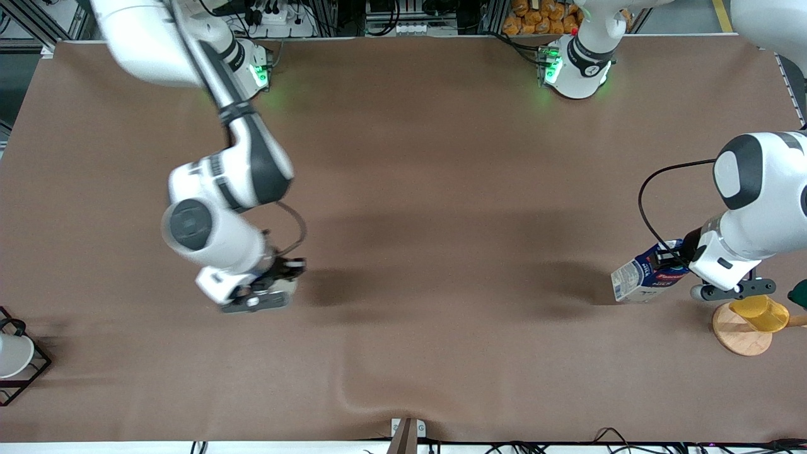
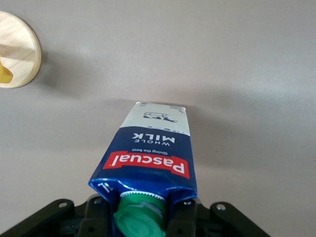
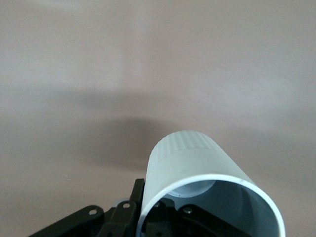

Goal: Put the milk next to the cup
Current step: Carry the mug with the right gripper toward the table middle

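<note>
- The milk (image 1: 649,272) is held by the left gripper (image 1: 669,257), which is squeezed onto the carton's top, just by the green cap (image 2: 136,220).
- The carton hangs upright, with its white bottom pointing down at the table. It seems to be lifted off the cloth, but this cannot be told for sure.
- The cup (image 3: 207,187) is held by the right gripper (image 1: 271,287), whose fingers are closed on the rim. The cup hangs just under this gripper, well above the cloth. It does not touch the cloth.
- The two grippers are well apart, each near its own arm's end of the table.
- The step in hand looks like the carrying step: the milk is picked up but is not yet beside the cup.
- For the next move, the milk and the cup would need to be brought together and set down side by side without bumping.
- Just beside the left gripper, a yellow cup (image 1: 761,313) on a wooden stand with a round base is seen, so care would be needed when moving away.
- The table is covered by a brown cloth (image 1: 441,189), with a small wrinkle near the front edge.
- A white mug in a black wire frame (image 1: 16,356) is placed at the table's edge, past the right gripper.
- Cables and metal frames are seen around the table.
</note>
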You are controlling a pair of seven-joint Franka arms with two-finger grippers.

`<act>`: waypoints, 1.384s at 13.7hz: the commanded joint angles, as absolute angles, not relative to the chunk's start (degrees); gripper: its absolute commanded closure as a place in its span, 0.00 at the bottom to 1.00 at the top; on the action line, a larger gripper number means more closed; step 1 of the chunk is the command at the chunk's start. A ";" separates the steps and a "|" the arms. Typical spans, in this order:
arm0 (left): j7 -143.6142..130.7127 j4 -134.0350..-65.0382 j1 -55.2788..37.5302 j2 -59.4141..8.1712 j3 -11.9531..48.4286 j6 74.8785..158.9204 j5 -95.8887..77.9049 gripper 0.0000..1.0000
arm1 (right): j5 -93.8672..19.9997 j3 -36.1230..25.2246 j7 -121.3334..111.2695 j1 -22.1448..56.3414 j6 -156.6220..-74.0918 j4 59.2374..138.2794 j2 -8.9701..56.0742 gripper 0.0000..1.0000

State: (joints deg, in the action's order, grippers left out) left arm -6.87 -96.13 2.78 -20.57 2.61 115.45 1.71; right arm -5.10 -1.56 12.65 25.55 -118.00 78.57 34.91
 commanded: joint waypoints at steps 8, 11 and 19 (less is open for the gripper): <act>-8.09 -95.01 2.46 -20.13 2.64 114.17 2.29 0.71 | -4.66 -2.02 -19.75 35.67 -132.36 72.26 44.37 1.00; -8.17 -94.92 2.37 -20.04 2.64 114.17 2.20 0.71 | -4.75 -2.11 -18.64 40.41 -131.92 69.70 47.46 1.00; -8.70 -94.39 2.29 -20.21 2.64 113.38 2.20 0.71 | -4.75 -2.11 -2.20 52.20 -127.10 69.96 48.52 1.00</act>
State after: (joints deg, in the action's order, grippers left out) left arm -7.31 -95.04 2.55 -20.57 2.68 114.60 1.71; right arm -4.78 -1.48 -4.83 51.13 -129.01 71.99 47.33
